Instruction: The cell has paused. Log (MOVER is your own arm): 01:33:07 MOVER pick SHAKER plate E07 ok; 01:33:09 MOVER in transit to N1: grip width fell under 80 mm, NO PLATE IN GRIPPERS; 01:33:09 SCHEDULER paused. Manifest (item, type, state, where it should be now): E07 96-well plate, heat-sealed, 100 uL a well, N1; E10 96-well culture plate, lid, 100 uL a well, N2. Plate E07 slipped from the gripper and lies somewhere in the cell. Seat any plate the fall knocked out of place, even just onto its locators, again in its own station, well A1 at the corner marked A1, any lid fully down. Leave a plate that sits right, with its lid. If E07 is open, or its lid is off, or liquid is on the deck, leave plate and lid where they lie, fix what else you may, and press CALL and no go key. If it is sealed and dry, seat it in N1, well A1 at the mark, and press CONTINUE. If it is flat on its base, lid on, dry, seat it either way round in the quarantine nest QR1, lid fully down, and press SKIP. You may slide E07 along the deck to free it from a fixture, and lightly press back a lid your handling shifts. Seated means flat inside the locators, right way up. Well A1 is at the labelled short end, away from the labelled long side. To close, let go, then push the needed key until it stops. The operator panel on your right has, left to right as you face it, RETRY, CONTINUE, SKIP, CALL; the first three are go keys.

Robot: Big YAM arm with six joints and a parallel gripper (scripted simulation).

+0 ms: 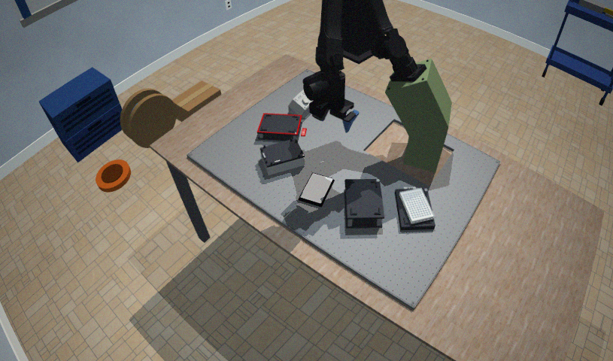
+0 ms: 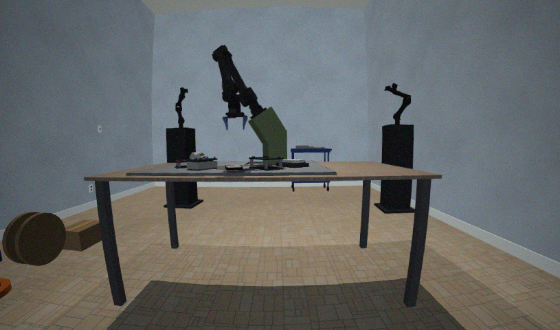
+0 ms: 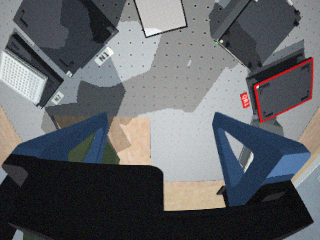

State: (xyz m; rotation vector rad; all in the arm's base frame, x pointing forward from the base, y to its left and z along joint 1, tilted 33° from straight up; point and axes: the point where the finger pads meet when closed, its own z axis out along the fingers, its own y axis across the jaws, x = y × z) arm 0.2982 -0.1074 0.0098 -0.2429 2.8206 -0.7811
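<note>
Only from the wrist, label N1 shows beside its nest

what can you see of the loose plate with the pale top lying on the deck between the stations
The loose plate is a flat rectangle with a smooth, pale grey top and a thin dark rim, which fits a sealed plate; no wells show through. It lies flat on the grey deck, turned askew to the nests, between the shaker station and the empty dark nest. Nothing touches it but the deck, and no liquid shows around it. The open gripper hangs well away.
</note>
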